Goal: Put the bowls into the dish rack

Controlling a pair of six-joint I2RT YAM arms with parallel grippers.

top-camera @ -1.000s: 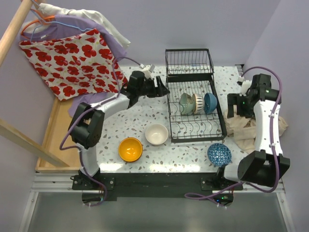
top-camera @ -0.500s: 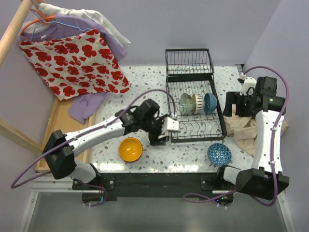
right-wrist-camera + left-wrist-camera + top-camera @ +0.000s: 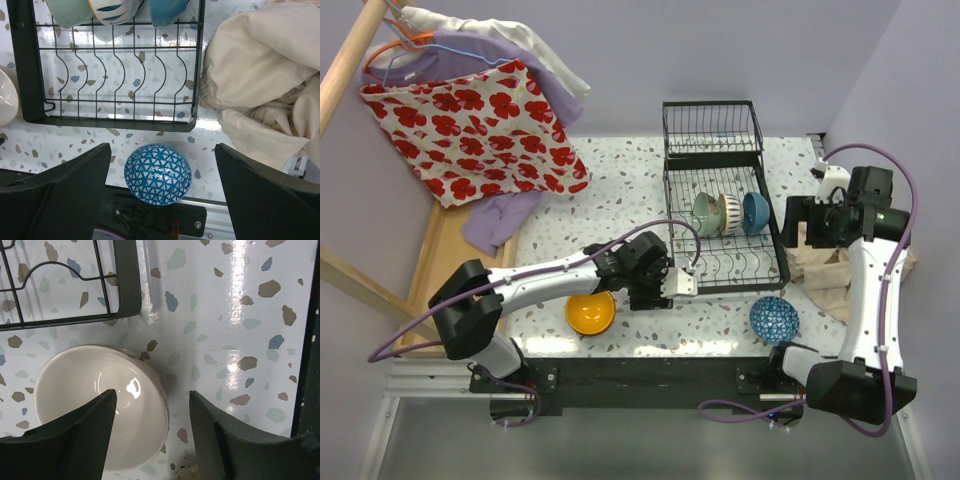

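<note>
The left gripper (image 3: 665, 285) hangs low over the cream bowl (image 3: 100, 405), which sits upright on the speckled table (image 3: 620, 200), just beside the near left corner of the dish rack (image 3: 724, 290). In the left wrist view its fingers (image 3: 75, 440) are apart. One is over the inside of the bowl and the other is outside the rim, so the bowl's wall lies between them, but they do not look closed on it yet.

The right gripper (image 3: 162, 147) is spread wide with nothing in it. It is high above the right side of the rack, behind the blue patterned bowl (image 3: 157, 174), which stands on the table in front of the rack, near a beige cloth (image 3: 260, 75).

Three bowls already stand on edge in the back row of the rack: a green bowl (image 3: 705, 212), a striped bowl (image 3: 730, 212) and a blue bowl (image 3: 755, 210). The orange bowl (image 3: 590, 310) is on the table, near the left gripper.

The cream bowl looks like glazed ceramic, so it is probably stiff, rather heavy for its size, smooth and slippery, and it can chip if it knocks the wires. The best place to hold it seems to be the wall at the rim, one finger inside and one outside, set deep enough that the bowl does not swing or slip when it is lifted and tilted.
</note>
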